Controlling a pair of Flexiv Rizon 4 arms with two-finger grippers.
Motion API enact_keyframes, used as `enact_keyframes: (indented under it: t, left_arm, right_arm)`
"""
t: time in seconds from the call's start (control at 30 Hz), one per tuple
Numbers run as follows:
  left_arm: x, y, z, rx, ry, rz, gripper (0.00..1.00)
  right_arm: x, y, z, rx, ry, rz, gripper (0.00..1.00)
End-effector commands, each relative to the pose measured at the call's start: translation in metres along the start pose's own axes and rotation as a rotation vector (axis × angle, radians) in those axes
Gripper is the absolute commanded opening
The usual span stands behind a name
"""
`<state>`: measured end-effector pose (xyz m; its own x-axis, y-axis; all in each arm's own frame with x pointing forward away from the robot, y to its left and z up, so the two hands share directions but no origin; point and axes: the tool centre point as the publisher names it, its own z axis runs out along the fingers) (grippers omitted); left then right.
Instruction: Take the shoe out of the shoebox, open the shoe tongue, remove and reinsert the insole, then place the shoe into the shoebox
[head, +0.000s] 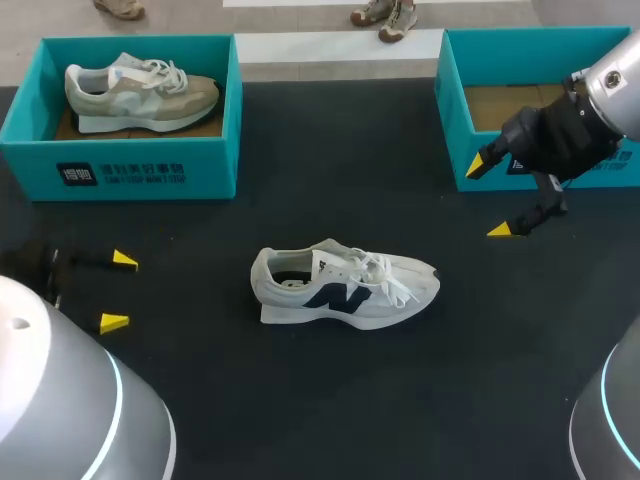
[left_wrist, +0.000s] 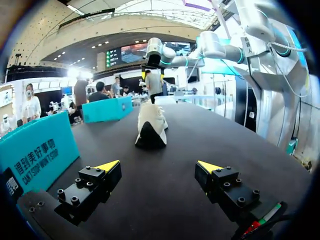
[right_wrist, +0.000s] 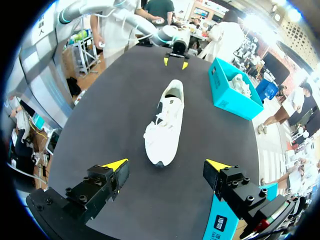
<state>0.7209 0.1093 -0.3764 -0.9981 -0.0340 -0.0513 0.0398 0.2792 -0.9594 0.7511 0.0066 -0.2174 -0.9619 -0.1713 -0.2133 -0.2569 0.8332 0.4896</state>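
Head view: left tool and right tool, both released, flank the shoe.

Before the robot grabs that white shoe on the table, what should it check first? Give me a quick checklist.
1. white shoe stands upright on the table, within view of both wrist cameras: ok.
2. left gripper open and empty: ok.
3. right gripper open and empty: ok.
4. Nothing lies between either gripper and the shoe: ok.
5. Tongue already opened: cannot tell.
6. right shoebox has room for the shoe later: ok, its visible floor is bare.
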Motion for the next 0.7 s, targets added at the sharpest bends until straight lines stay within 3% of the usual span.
enact_keyframes:
  t: [0.03, 0.7]
  left_arm:
    - [0.0017, 0.0007, -0.0003, 0.030, -0.059, -0.017, 1.00]
    - [0.0015, -0.0019, -0.0013, 0.039, -0.048, -0.019, 1.00]
  right_arm:
    - [0.0001, 0.0002, 0.0007, 0.002, 0.000, 0.000, 1.00]
    - [0.0001, 0.0002, 0.0007, 0.002, 0.000, 0.000, 1.00]
